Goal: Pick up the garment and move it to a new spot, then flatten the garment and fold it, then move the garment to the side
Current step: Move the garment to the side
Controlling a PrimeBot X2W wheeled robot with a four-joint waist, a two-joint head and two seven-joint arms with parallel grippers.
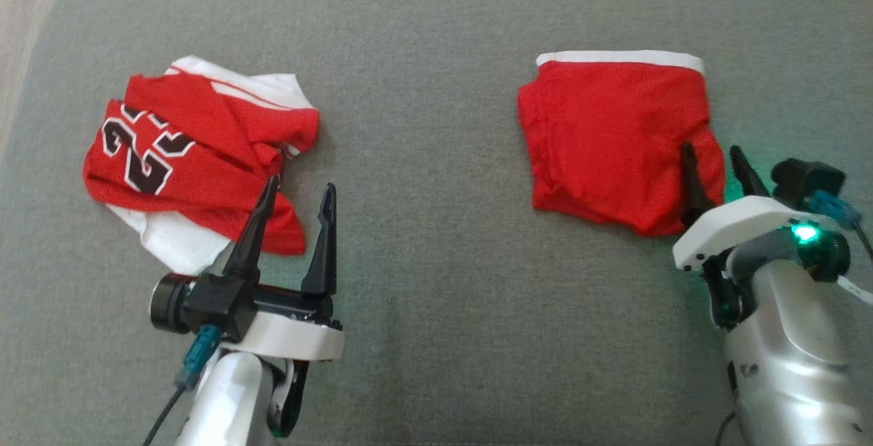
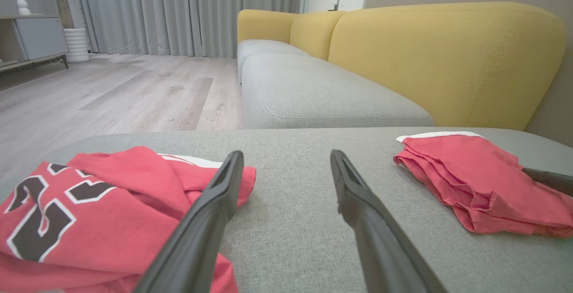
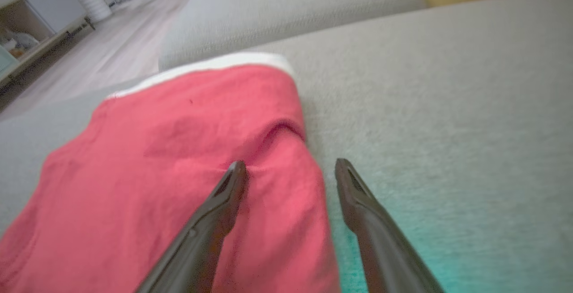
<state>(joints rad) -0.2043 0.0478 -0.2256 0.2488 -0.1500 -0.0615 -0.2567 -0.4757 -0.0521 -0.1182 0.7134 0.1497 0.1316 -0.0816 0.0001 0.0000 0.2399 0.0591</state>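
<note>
Grey cushion underneath everything. On the cushion's left half, crumpled red jersey, numbered, white at the edges. On the cushion's right half, folded red garment, lying flat, white band toward the cushion's far edge. Left fingers spread wide and empty, above the cushion's front left. Right fingers parted too, gripping nothing, near the cushion's right end: one over the garment, one over bare cushion.

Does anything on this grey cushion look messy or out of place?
Yes: the red-and-white numbered jersey on the left lies crumpled in a heap, while the red garment with a white band sits neatly folded.
</note>
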